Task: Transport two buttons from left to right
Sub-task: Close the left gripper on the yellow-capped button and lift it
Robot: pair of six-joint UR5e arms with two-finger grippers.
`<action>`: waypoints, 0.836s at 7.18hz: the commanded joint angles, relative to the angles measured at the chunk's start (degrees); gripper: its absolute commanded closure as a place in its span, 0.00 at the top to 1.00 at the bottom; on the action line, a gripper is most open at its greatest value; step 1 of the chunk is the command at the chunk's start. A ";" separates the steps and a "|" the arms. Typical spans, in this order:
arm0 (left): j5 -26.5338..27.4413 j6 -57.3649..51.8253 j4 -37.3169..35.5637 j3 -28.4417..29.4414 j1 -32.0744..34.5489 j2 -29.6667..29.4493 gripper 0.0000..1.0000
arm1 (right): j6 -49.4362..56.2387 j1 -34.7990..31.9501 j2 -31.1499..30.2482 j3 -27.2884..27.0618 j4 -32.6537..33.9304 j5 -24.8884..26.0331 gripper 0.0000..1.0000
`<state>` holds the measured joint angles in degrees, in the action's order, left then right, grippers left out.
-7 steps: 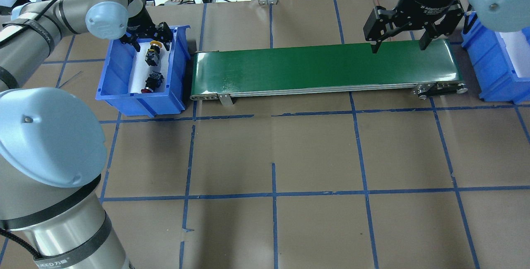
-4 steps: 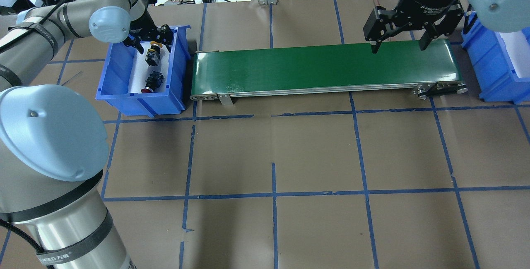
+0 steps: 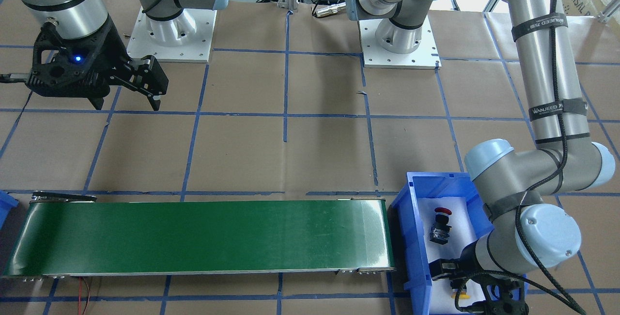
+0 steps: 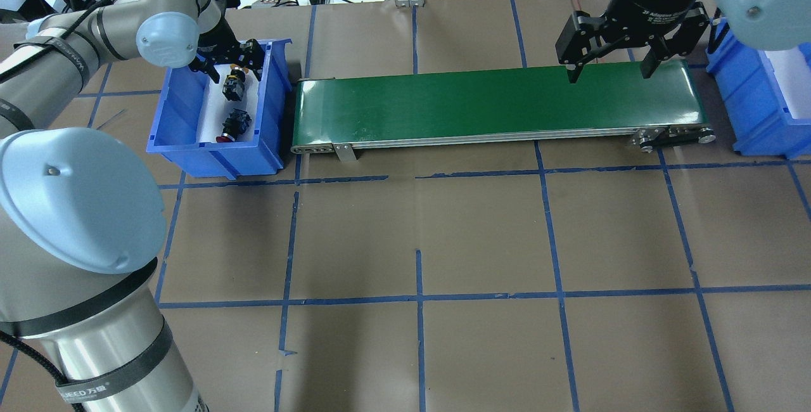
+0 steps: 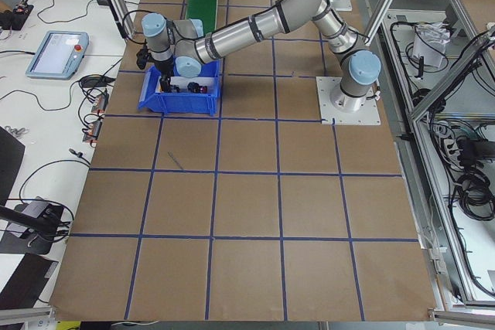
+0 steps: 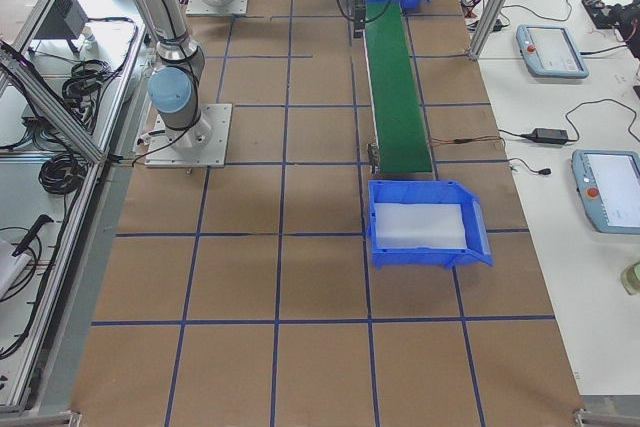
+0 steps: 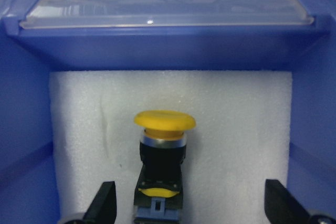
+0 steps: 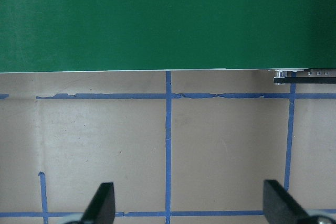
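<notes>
Blue bin (image 4: 215, 157): yellow button (image 7: 164, 145) lies at its far end, between spread fingers of left gripper (image 4: 231, 67), not touching; red button (image 4: 236, 124) by its near wall; right gripper (image 4: 609, 74) agape, well away from bin.

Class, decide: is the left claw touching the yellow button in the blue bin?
Apart. In the left wrist view the left claw straddles the yellow button, with white foam visible between it and each finger.
</notes>
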<state>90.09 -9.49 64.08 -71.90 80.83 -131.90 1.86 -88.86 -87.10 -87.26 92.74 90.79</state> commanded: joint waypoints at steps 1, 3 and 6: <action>0.00 -0.61 -0.09 0.00 -0.49 -0.11 1.00 | -0.02 0.00 0.01 -0.10 -0.02 0.00 1.00; 0.00 -0.61 -0.09 -0.26 -0.49 -0.20 0.86 | -0.02 0.00 0.00 -0.11 0.07 0.00 1.00; -0.09 -0.09 -0.09 -0.61 -0.32 -0.11 0.10 | -0.02 0.00 0.01 -0.11 -0.02 0.00 1.00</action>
<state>90.03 -9.64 63.98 -72.44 80.41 -132.05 1.85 -88.86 -87.10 -87.36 92.78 90.75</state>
